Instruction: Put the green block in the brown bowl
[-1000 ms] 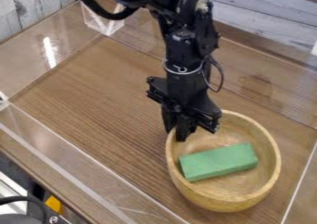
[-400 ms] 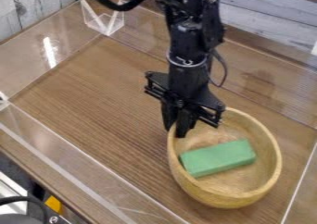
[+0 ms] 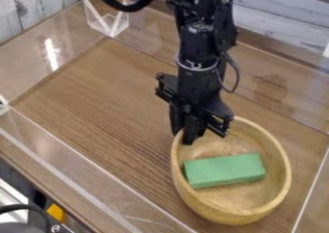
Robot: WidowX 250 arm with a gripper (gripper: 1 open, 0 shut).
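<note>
The green block (image 3: pixel 224 169) is lying flat inside the brown bowl (image 3: pixel 275 200); the claw (image 3: pixel 194 134) is closed on the rear rim.

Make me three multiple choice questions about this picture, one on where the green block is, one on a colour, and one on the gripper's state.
1. Where does the green block lie?
A. Inside the brown bowl
B. On the table beside the bowl
C. Between the jaws

2. What colour is the bowl?
A. Blue
B. Light tan wood
C. White

3. How is the gripper?
A. Wide open
B. Shut on the block
C. Shut on the bowl's rim

Answers: 1 A, the block rests within the rim. 2 B, wood grain shows. 3 C, the fingers pinch the bowl's rim, apart from the block.
</note>
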